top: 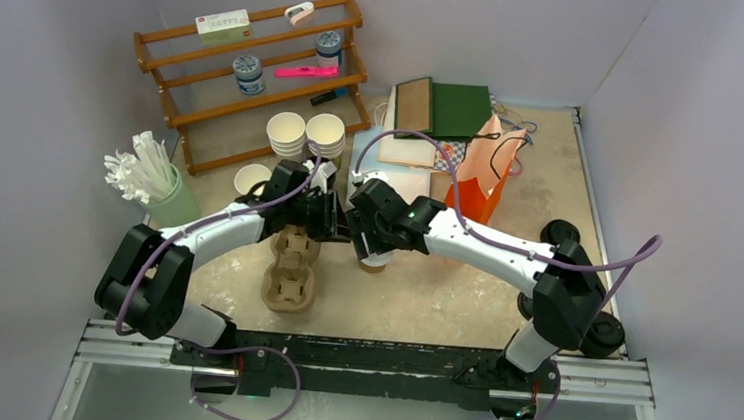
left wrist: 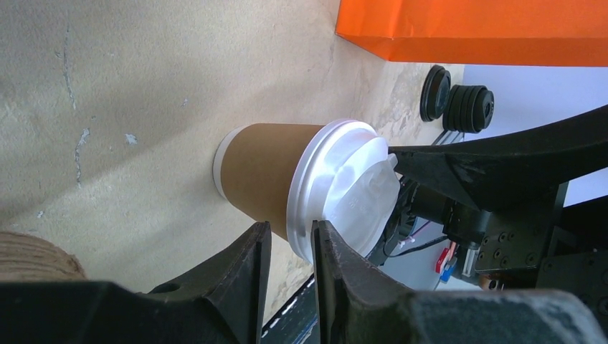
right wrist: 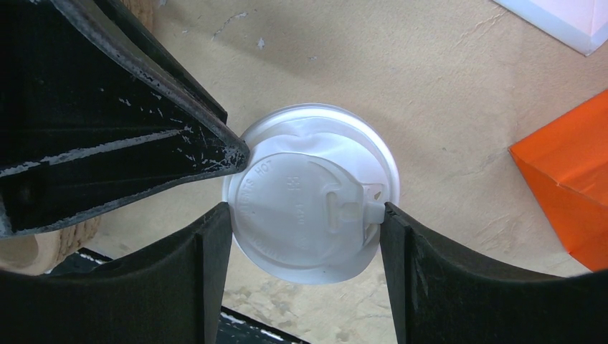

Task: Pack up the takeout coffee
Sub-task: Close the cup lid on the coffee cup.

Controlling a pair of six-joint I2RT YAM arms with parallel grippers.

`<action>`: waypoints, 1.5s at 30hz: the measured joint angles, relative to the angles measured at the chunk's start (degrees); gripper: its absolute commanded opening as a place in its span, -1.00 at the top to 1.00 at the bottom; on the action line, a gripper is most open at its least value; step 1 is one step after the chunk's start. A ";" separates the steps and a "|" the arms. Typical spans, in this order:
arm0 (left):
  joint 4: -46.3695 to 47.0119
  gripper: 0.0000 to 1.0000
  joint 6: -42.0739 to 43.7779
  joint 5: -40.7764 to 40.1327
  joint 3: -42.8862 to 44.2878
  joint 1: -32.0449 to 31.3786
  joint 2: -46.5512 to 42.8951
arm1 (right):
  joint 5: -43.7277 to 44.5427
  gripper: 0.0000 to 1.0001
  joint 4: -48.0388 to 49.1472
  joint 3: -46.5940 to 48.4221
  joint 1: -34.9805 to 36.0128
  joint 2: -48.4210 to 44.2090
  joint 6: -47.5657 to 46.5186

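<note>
The coffee cup [left wrist: 265,168] stands upright on the table [left wrist: 143,86] with its white lid [right wrist: 308,201] on, near the middle of the work area; the cardboard cup carrier [top: 289,282] lies just to its left, apart from it, and the orange bag [top: 475,193] stands behind it to the right.

The right gripper [right wrist: 307,215] hangs over the cup from above; its two fingers [right wrist: 211,251] are spread to the lid's width and meet the rim on opposite sides, so it grips the lid across the middle (the drinking tab points toward one finger).

The left gripper [left wrist: 290,240] comes in from the carrier's side, level with the lid; its fingers [left wrist: 251,258] stand close together with only a narrow slot between the tips, and the lid's rim sits right at that slot; whether they pinch the rim or only touch it, I cannot tell. In the right wrist view the same tips show as a black wedge touching the rim's edge.

From above, both arms bend inward and the two wrists nearly meet over the cup; a stack of white cups [top: 306,133] stands farther back, well apart.
</note>
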 measured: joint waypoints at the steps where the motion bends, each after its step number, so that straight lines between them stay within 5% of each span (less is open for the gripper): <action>1: -0.28 0.42 0.17 -0.02 0.15 0.00 0.09 | 0.15 -0.15 -0.11 0.17 0.02 0.09 -0.02; 23: -3.28 0.44 1.97 1.55 2.32 0.44 2.84 | 1.92 -0.18 -0.72 0.13 0.70 2.14 -0.02; 34: -4.55 0.40 4.20 0.39 3.65 0.37 2.95 | 3.02 -0.52 -6.23 5.53 0.70 4.09 4.92; 45: -7.04 0.40 6.82 -1.73 8.31 -0.04 5.27 | 7.41 -0.64 -10.95 9.77 0.59 6.43 13.20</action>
